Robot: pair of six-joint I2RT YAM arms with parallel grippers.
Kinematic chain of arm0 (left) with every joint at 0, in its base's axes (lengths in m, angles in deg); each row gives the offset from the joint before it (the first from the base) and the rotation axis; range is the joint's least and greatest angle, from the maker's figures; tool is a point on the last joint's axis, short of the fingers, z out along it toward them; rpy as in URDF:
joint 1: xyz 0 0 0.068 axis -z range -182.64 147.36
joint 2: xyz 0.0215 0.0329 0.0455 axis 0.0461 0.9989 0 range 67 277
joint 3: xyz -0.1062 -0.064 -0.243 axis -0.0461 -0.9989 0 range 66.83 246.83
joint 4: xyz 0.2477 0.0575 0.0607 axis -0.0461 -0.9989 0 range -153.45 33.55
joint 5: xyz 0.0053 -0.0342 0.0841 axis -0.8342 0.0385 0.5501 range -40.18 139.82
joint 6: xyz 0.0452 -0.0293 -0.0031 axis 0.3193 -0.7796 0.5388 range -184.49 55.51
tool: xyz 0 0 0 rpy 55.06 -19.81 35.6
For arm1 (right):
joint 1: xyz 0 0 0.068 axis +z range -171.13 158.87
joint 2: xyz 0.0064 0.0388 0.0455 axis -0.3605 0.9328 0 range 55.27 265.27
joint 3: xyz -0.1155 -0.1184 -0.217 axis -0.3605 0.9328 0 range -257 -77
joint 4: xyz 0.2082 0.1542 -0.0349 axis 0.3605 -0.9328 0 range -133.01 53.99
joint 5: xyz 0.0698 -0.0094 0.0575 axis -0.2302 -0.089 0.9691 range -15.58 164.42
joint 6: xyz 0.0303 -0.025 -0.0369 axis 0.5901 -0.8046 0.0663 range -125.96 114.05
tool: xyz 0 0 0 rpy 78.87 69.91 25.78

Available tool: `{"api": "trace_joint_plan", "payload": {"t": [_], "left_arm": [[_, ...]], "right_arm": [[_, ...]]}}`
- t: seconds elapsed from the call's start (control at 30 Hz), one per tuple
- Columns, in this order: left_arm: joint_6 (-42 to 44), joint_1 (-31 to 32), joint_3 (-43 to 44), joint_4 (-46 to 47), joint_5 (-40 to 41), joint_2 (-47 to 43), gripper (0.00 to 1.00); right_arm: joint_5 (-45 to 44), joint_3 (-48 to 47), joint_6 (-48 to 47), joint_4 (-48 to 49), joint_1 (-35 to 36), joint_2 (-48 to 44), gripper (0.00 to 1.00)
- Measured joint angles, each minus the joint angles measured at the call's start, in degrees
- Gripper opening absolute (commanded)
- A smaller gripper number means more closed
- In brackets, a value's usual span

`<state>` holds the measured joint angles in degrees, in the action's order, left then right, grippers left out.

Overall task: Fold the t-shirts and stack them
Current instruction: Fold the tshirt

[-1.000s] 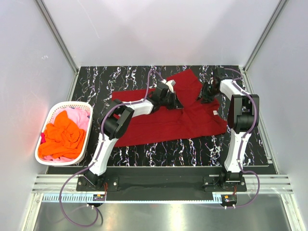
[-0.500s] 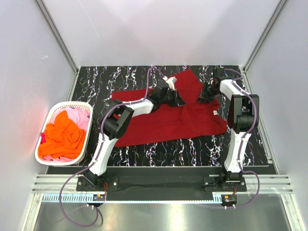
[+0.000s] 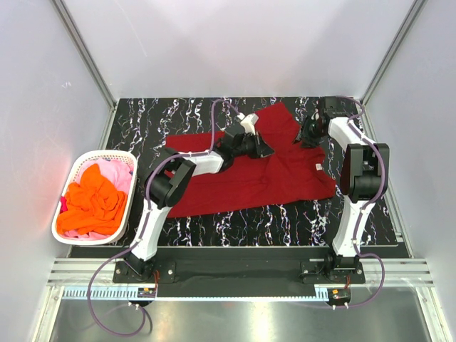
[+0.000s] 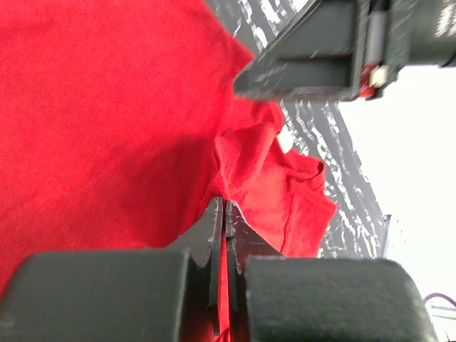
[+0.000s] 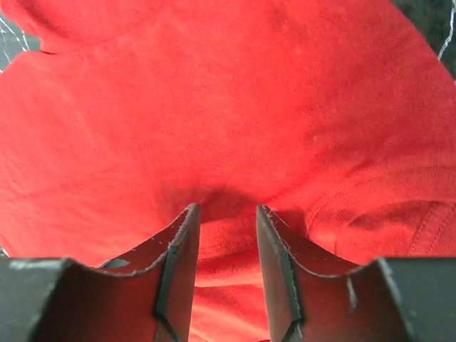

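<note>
One dark red t-shirt (image 3: 249,182) lay spread on the black marbled table (image 3: 142,121). The left gripper (image 3: 263,150) was pinched tight on a raised fold near its middle. The right gripper (image 3: 307,136) stood narrowly parted, tips just above the cloth at the shirt's far right edge. An orange t-shirt (image 3: 92,201) and a pink t-shirt (image 3: 118,171) filled the white basket (image 3: 75,167)

Now left end effector (image 4: 224,214) nearer far edge, dragging pinched dark red t-shirt (image 3: 242,182); right end effector (image 5: 224,214) nudged farther too.
</note>
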<state>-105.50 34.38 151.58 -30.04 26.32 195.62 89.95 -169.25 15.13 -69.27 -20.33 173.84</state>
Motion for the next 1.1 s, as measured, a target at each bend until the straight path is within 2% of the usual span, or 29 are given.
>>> {"api": "trace_joint_plan", "payload": {"t": [0.2,0.4,0.63,0.9,1.1], "left_arm": [[-0.02,0.0,-5.64,0.24,2.45,-0.44,0.0],[-0.02,0.02,-9.66,0.15,3.21,-1.33,0.0],[-0.04,0.24,-10.27,0.59,3.23,-2.14,0.0],[-0.02,0.61,-10.27,0.57,3.19,-2.14,0.0],[0.0,0.68,-10.23,0.39,3.15,-2.14,0.0]], "right_arm": [[0.52,0.13,-0.55,0.66,0.0,0.0,0.49],[0.66,2.45,-1.88,0.22,0.0,-0.02,0.44],[2.93,6.62,-4.04,-0.39,0.0,-0.2,0.35],[4.48,6.8,-4.85,-1.27,0.0,-0.42,0.47],[6.71,3.37,-5.2,-1.75,0.0,-0.33,0.45]]}}
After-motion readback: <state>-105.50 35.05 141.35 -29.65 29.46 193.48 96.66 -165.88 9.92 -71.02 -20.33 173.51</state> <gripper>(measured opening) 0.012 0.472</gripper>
